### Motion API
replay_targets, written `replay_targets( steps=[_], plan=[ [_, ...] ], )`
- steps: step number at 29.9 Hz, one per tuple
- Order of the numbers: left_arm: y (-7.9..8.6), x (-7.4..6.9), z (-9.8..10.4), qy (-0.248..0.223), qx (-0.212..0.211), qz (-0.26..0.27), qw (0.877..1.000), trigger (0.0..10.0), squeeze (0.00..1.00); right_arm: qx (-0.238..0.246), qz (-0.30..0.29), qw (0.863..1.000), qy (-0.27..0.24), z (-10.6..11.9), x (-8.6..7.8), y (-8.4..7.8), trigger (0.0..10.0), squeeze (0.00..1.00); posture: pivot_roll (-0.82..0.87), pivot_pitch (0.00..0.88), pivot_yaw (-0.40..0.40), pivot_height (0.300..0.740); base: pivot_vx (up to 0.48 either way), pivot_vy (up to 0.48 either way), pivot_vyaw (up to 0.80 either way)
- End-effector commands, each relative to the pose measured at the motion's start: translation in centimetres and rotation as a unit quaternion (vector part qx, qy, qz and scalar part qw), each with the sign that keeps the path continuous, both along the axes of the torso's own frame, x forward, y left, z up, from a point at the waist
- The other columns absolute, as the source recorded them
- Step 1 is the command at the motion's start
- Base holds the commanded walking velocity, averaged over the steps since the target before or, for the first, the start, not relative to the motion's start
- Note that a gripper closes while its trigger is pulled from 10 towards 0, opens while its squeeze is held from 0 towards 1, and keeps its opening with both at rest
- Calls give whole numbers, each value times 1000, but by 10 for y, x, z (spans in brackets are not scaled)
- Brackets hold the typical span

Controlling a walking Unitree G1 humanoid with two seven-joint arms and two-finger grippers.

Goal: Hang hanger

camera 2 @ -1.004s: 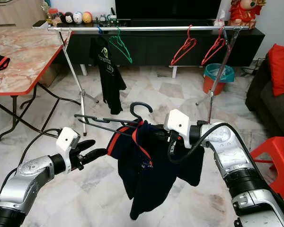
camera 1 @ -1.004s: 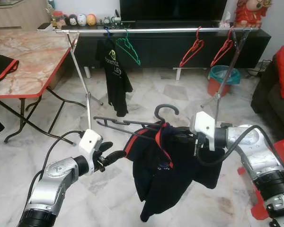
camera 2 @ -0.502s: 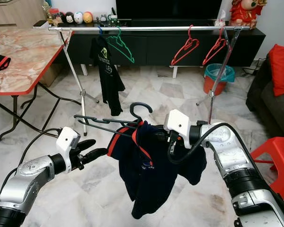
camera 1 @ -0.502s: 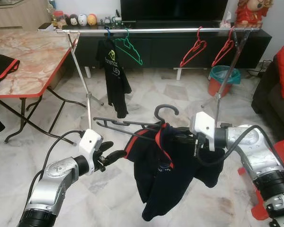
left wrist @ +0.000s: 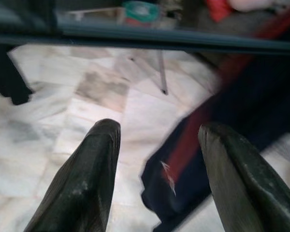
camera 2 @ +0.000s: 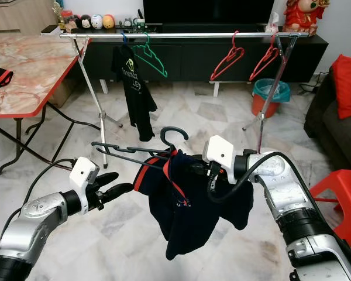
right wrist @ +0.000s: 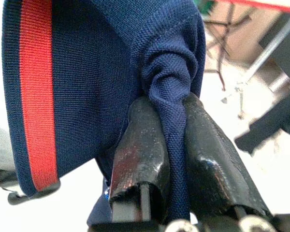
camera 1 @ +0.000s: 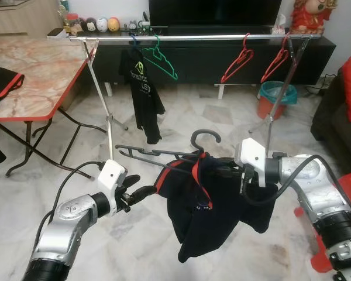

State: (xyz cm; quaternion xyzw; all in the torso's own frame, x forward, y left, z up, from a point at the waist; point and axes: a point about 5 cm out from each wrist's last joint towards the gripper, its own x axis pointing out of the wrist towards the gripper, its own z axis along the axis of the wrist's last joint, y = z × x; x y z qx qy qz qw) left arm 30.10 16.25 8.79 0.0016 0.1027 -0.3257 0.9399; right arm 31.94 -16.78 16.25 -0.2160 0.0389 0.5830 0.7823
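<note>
Holding the load almost still in front of the rack, with the hanging itself not yet begun. Nearest, holding the left gripper (camera 1: 141,191) out low beside the garment, fingers (left wrist: 82,188) spread wide and gripping nothing. Just beyond, pinching a bunched fold of the navy shirt (camera 2: 184,202) between the closed fingers (right wrist: 140,154) of the right gripper (camera 2: 206,168); whether the hanger's own frame is caught inside that fold, impossible to tell. Dangling the shirt from the dark hanger (camera 2: 134,153), hook turned upward, well short of the rail and well below it.

Farther off, standing across the floor, the clothes rack (camera 1: 187,37) with a black T-shirt (camera 1: 145,99), a green hanger (camera 1: 161,58) and two red hangers (camera 1: 237,58); off to the left, a marble worktop (camera 1: 35,70).

Judging the next move: stepping closer, raising the right arm until the hook clears the rail, then lowering it onto the free stretch between green and red, probably steadying the far end with the left fingers.

Compared with a second ago: swinging of the shirt's lower hem, now bunched higher; arms and hanger holding practically the same pose.
</note>
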Motion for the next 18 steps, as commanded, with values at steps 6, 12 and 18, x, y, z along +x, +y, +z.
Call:
replay_targets(
  steps=[6,12,18],
  plan=[
    [3,1,-5,-3,9,9,1000,10000,0,12,17,1000,-10,8,-2,4,0,0,-83,28,26,740,0,0,0],
    [2,1,-7,-11,-4,-8,1000,10000,0,9,23,1000,-3,8,-5,4,0,0,-81,26,24,740,0,0,0],
    [-7,-7,-7,5,-30,-73,997,10000,0,7,28,1000,-3,9,-5,4,0,0,-81,22,22,740,0,0,0]
  ],
)
